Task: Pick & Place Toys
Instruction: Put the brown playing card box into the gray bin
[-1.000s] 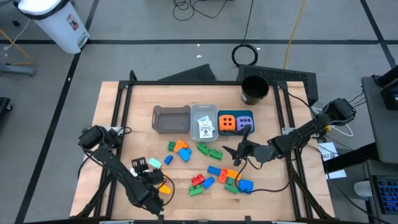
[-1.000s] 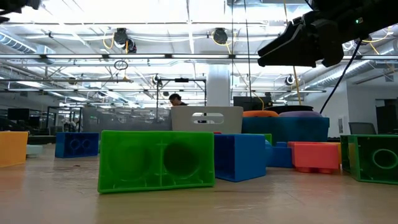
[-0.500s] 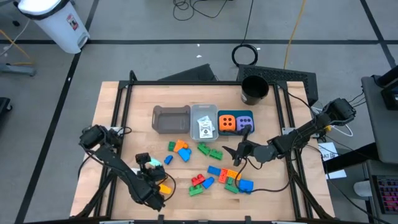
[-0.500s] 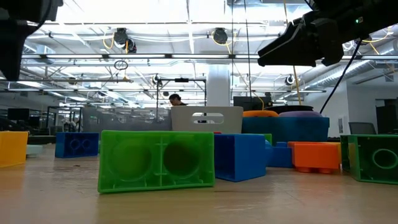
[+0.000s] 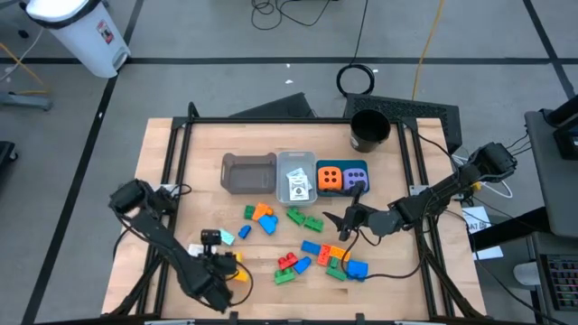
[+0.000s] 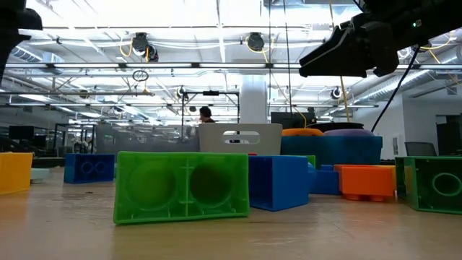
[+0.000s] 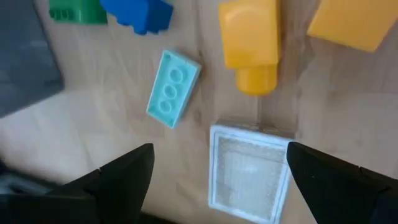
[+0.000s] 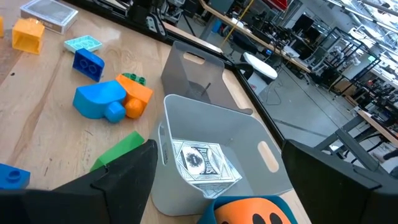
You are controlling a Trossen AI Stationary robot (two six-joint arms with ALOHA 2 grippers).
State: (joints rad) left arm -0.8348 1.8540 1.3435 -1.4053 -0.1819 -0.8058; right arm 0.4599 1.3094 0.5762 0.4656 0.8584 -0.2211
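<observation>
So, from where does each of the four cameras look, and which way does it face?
High view: overhead, facing straight down; both arms show, left gripper and right gripper.
Low view: at tabletop level, facing across; green brick close, one dark arm above.
Left wrist view: above the table, facing down on the white card box; own open jaws show.
Right wrist view: facing the clear bin; own open jaws show.
Shared: both wrist views show the teal brick.

Three bins [image 5: 293,173] stand side by side at the middle of the counter [image 5: 153,162]. A card [image 5: 297,187] lies in the middle bin; two cubes [image 5: 331,179] sit in the right one. The cup [image 5: 368,130] stands behind them, to the right. The bricks [image 5: 312,255] lie scattered in front of the bins. A flat case [image 7: 250,171] lies front-left, beside two bricks.
</observation>
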